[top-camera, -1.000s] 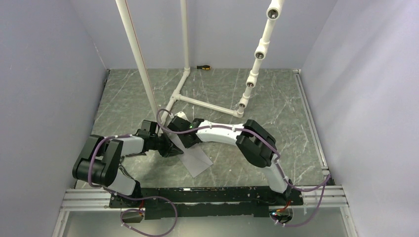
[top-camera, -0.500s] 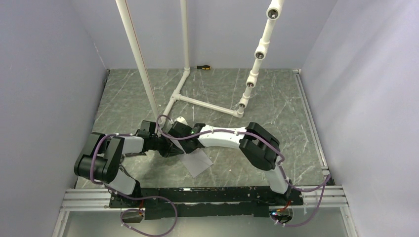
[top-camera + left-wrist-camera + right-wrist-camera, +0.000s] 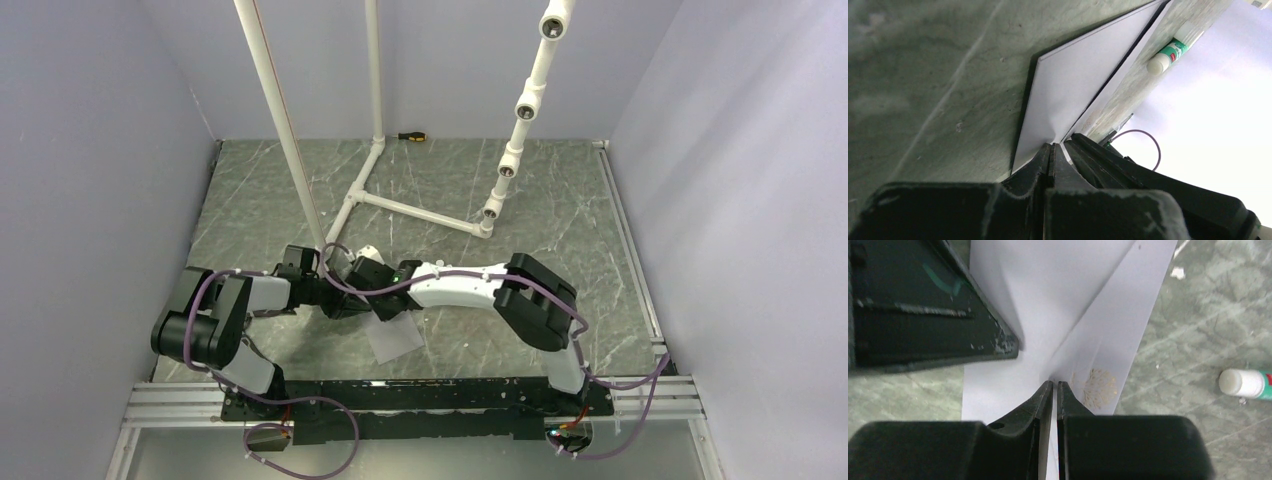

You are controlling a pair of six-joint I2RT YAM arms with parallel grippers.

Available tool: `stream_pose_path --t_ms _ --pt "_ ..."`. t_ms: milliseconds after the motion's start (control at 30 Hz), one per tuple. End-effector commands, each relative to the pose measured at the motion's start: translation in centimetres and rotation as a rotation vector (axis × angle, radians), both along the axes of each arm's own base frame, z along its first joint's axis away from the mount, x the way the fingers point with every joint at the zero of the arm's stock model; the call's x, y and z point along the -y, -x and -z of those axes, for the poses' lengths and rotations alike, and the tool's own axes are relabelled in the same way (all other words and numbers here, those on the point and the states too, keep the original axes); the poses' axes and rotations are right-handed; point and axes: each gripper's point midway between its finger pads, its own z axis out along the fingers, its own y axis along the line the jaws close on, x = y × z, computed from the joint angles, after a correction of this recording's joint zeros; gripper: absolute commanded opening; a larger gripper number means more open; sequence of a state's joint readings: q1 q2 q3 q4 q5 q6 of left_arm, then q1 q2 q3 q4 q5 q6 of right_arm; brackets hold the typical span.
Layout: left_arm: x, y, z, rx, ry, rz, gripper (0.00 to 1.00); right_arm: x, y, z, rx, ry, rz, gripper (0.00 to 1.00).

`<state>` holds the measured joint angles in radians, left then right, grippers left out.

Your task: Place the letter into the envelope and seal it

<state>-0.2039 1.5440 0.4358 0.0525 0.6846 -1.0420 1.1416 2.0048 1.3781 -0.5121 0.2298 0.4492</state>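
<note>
With left fingers (image 3: 1050,154), clamps envelope (image 3: 1083,85) edge; with right fingers (image 3: 1047,391), nearly closed, presses along its flap near glue stick (image 3: 1248,383) on worktop (image 3: 1198,315).

Glue stick (image 3: 1245,383) beside envelope (image 3: 1048,305), on table (image 3: 1198,315)

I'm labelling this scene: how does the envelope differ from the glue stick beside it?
The envelope is flat, pale grey paper; the glue stick is a round tube, white with a green label. The envelope is pinched at its edge by the left gripper; the glue stick lies free, touched by nothing. Both are on the marbled table.
</note>
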Motion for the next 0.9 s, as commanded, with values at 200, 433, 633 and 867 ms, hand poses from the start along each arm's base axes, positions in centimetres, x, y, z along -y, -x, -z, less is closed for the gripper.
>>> stream_pose_path --t_ms 200,433,633,867 --pt "-3.8 2.8 5.6 -0.127 -0.257 -0.06 0.02 7.2 6.6 2.3 -0.189 0.152 -0.035 0.12" --pt "-2.8 0.7 2.6 0.043 -0.199 0.014 0.03 6.8 4.2 -2.5 -0.133 0.049 0.02 0.16" --pt "-2.1 -1.8 -4.8 0.364 -0.165 0.095 0.35 9.3 -1.9 -5.9 -0.021 0.024 0.268 0.26" --pt "-2.5 -2.5 -9.7 0.566 -0.192 0.103 0.57 14.2 -6.7 -7.1 0.056 0.007 0.553 0.48"
